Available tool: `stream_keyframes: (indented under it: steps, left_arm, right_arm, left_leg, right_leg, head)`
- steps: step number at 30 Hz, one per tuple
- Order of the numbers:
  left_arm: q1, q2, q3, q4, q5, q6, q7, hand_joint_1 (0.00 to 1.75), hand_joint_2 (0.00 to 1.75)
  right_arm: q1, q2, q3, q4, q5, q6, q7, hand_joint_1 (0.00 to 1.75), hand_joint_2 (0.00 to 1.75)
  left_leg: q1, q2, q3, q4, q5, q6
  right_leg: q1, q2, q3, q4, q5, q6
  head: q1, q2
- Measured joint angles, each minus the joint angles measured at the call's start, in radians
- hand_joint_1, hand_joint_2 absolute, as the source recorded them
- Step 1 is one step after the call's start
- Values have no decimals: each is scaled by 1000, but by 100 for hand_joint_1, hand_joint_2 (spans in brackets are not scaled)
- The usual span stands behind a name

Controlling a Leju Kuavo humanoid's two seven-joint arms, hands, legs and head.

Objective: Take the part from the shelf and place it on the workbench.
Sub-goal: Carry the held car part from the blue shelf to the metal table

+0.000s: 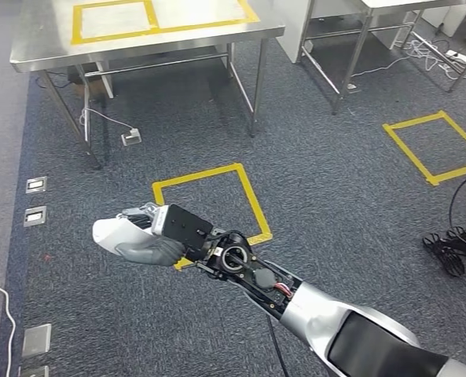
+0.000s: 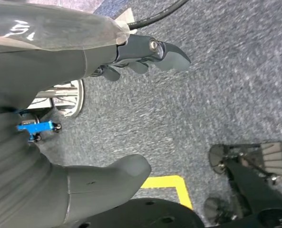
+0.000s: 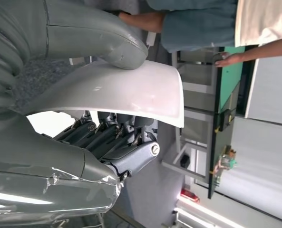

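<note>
Over the carpet, short of the workbench, the white part is clamped betw. thumb and fingers of the right hand, carried level for placing; left hand fingers apart, nothing held

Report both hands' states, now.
Left hand: open, thumb and fingers apart over the carpet, holding nothing.
Right hand: holding the white part, thumb on one face, fingers on the other.
</note>
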Motion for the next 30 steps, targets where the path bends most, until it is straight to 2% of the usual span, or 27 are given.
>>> stream_keyframes:
  steps: [1,2,3,5,6,7,9,11,12,13,15,16,17,18,19,20,21,22,23,25,27,28,30]
  left_arm:
    - [0,0,0,0,0,1,0,0,175]
    - [1,0,0,0,0,2,0,0,175]
    - [2,0,0,0,1,2,0,0,175]
    - [4,0,0,0,2,3,0,0,175]
    - [3,0,0,0,3,4,0,0,175]
    - [2,0,0,0,3,4,0,0,175]
    - [-1,0,0,0,4,5,0,0,175]
    - [-2,3,0,0,5,6,0,0,175]
    - [-2,3,0,0,5,7,0,0,175]
    - [-2,4,0,0,6,8,0,0,175]
    - [-2,4,0,0,9,11,1,0,175]
    - [-2,4,0,0,11,12,3,0,175]
    - [-1,4,0,0,13,13,5,0,175]
    - [0,5,1,0,15,15,8,0,175]
    - [1,8,1,0,17,16,11,0,175]
    - [2,10,1,0,19,19,12,0,175]
    - [1,13,1,0,21,21,13,0,175]
    - [0,16,2,0,23,22,13,0,175]
    - [-2,17,2,0,25,24,13,0,175]
    - [-4,19,4,0,28,25,13,0,175]
    - [-2,20,4,0,26,25,13,0,175]
    - [-1,21,4,0,24,25,13,0,175]
    - [-1,23,5,0,19,24,13,0,175]
  right_arm:
    - [2,0,0,1,0,0,-1,147,175]
    - [5,0,0,2,0,1,-2,147,175]
    - [7,0,0,3,0,2,-3,147,175]
    - [7,0,0,3,1,5,-4,147,175]
    - [6,0,0,3,3,8,-4,147,175]
    - [6,0,0,3,7,11,-4,147,175]
    - [7,0,2,4,13,17,-2,147,175]
    - [9,2,4,4,16,20,-1,147,175]
    - [8,3,4,4,16,23,-1,147,175]
    - [7,5,5,4,16,28,-1,147,175]
    - [5,6,6,7,15,40,-3,147,175]
    - [5,7,7,10,15,47,-5,147,175]
    - [6,7,9,14,15,54,-7,147,175]
    - [7,8,10,19,15,61,-10,147,175]
    - [6,10,12,24,14,66,-13,147,175]
    - [5,13,12,29,13,71,-17,147,175]
    - [3,16,13,34,12,74,-21,147,175]
    - [0,18,13,39,11,77,-24,147,175]
    - [-3,21,13,44,12,80,-28,147,175]
    - [-6,27,15,54,13,82,-34,147,175]
    - [-6,31,16,63,16,82,-41,147,175]
    - [-6,32,16,66,17,81,-45,147,175]
    - [-8,32,15,74,18,78,-50,147,175]
  left_leg:
    - [0,0,5,0,-4,1]
    - [-1,-1,11,0,-10,0]
    - [-1,-2,20,0,-16,-1]
    - [-1,-3,40,0,-29,-6]
    - [-3,-4,46,1,-35,-9]
    - [-4,-4,49,1,-39,-13]
    - [-7,-4,50,-1,-44,-22]
    - [-5,-1,53,1,-51,-32]
    - [-5,0,46,19,-62,-38]
    - [-4,1,26,60,-83,-43]
    - [-2,1,-53,198,-135,-50]
    - [-2,2,-95,263,-151,-52]
    - [-1,2,-123,296,-148,-52]
    - [-1,2,-131,290,-125,-52]
    - [-1,2,-119,245,-86,-50]
    - [-1,2,-90,171,-39,-47]
    - [-2,3,-60,101,-6,-43]
    - [-4,2,-38,46,15,-38]
    - [-6,2,-24,14,23,-33]
    - [-10,-1,-21,4,15,-23]
    - [-7,-2,-15,1,12,-13]
    - [-5,-2,-11,-2,10,-9]
    - [-3,-1,-3,-4,6,-1]
  right_leg:
    - [-1,0,-38,59,-10,2]
    - [-1,0,-60,80,0,1]
    - [-2,0,-60,59,32,-1]
    - [0,0,-16,-76,127,-10]
    - [2,0,10,-144,161,-17]
    - [5,-1,29,-193,178,-22]
    - [9,0,41,-223,174,-30]
    - [6,2,48,-232,171,-38]
    - [4,2,54,-236,170,-43]
    - [1,2,60,-240,169,-47]
    - [1,-1,67,-242,163,-54]
    - [2,-1,70,-242,160,-56]
    - [2,-1,73,-242,156,-57]
    - [3,0,79,-242,151,-57]
    - [3,1,86,-241,146,-56]
    - [3,2,94,-241,141,-54]
    - [4,2,99,-241,135,-51]
    - [5,3,102,-239,130,-47]
    - [7,3,102,-239,126,-42]
    - [8,3,102,-238,120,-33]
    - [6,2,102,-229,109,-23]
    - [6,1,91,-203,93,-18]
    - [3,-1,31,-81,39,-9]
  head:
    - [4,0]
    - [7,0]
    - [11,0]
    - [19,0]
    - [20,0]
    - [21,0]
    - [19,0]
    - [15,0]
    - [11,0]
    - [6,0]
    - [-6,0]
    - [-10,0]
    - [-12,0]
    - [-14,0]
    - [-15,0]
    - [-17,0]
    - [-19,0]
    - [-21,0]
    - [-22,0]
    - [-20,0]
    - [-16,0]
    - [-14,0]
    - [-5,0]
